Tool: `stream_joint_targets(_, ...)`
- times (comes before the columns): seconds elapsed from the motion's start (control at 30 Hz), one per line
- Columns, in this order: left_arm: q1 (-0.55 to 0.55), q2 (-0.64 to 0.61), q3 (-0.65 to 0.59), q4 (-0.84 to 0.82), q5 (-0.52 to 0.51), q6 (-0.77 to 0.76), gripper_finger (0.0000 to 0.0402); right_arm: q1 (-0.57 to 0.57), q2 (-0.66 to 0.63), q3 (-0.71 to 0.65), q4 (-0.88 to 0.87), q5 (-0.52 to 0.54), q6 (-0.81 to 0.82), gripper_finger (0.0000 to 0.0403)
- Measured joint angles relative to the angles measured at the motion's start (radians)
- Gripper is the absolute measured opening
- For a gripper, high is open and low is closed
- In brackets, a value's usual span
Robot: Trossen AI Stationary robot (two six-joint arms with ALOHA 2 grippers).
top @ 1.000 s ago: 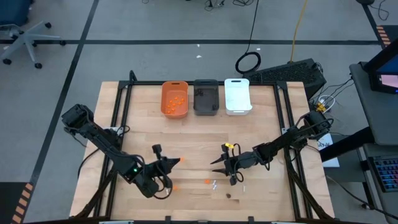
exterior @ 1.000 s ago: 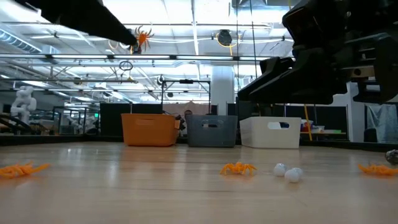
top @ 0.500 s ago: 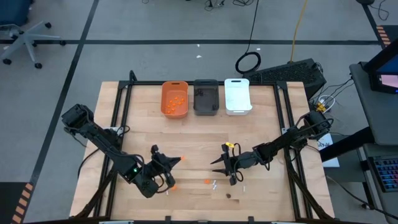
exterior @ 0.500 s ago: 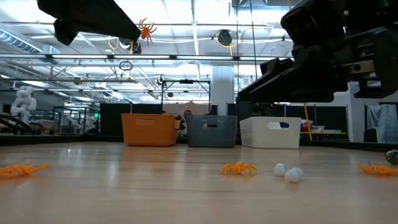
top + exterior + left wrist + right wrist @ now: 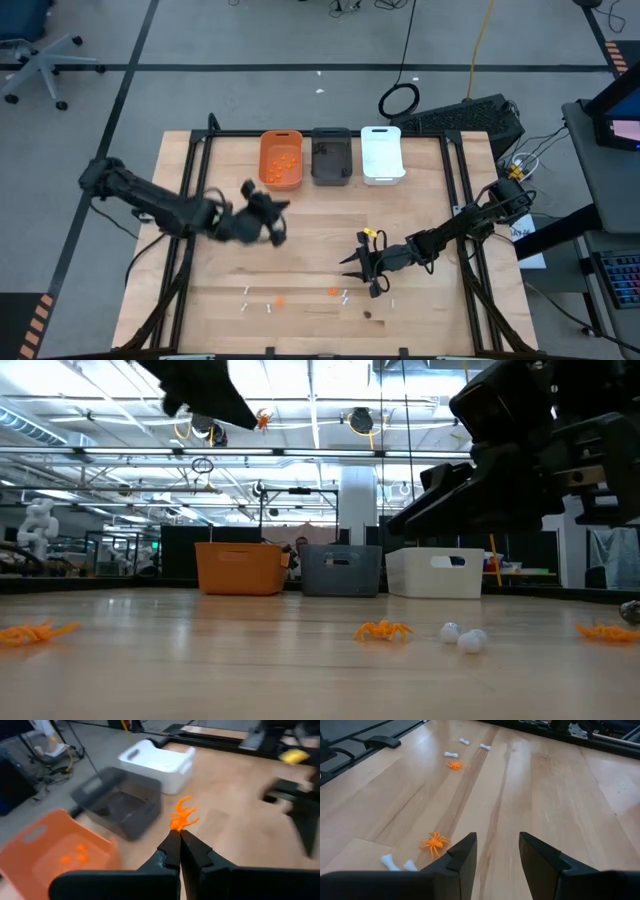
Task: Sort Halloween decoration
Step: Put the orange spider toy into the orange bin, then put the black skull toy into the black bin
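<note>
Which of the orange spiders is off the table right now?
The orange spider pinched in the left gripper, carried in the air toward the bins; the other orange spiders lie on the table.

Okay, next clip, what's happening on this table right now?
The left gripper, jaws shut on an orange spider, is up in the air near the orange bin, which already holds orange pieces. The right gripper waits with jaws open low over the table's near side. Orange spiders and white bones lie loose on the wood; grey and white bins sit beside the orange one.
</note>
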Motion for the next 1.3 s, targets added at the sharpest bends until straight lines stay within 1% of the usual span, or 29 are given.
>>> stream_joint_targets(0.1,0.136,-0.048,0.000,-0.015,0.100,0.110,0.0000,0.000,0.000,0.000,-0.004,0.000,0.000,0.0135)
stream_joint_targets(0.27,0.375,-0.059,0.000,-0.075,0.272,0.190,0.0000,0.000,0.000,0.000,-0.004,0.000,-0.002,0.0135)
stream_joint_targets(0.4,0.532,-0.023,0.001,-0.106,0.405,0.199,0.0000,0.000,0.000,0.000,-0.004,0.000,-0.011,0.0135)
stream_joint_targets(0.57,0.661,0.054,0.000,-0.134,0.486,0.222,0.0000,-0.006,0.000,0.000,-0.004,0.001,-0.027,0.0135)
stream_joint_targets(0.73,0.717,0.141,0.000,-0.123,0.495,0.219,0.0000,-0.006,-0.006,0.000,-0.026,0.004,-0.025,0.0135)
stream_joint_targets(0.83,0.731,0.181,0.000,-0.105,0.490,0.217,0.0000,-0.006,-0.046,0.000,-0.091,0.011,0.022,0.0135)
stream_joint_targets(0.93,0.743,0.199,-0.001,-0.064,0.490,0.216,0.0000,0.001,-0.129,0.001,-0.239,0.050,0.117,0.0135)
stream_joint_targets(1.03,0.746,0.200,-0.001,-0.052,0.491,0.216,0.0007,0.020,-0.236,0.001,-0.415,0.054,0.222,0.0135)
stream_joint_targets(1.13,0.744,0.192,-0.001,-0.039,0.493,0.217,0.0034,0.052,-0.357,0.001,-0.586,0.054,0.320,0.0135)
stream_joint_targets(1.3,0.734,0.191,0.000,-0.034,0.493,0.216,0.0096,0.119,-0.531,0.001,-0.814,0.056,0.470,0.0135)
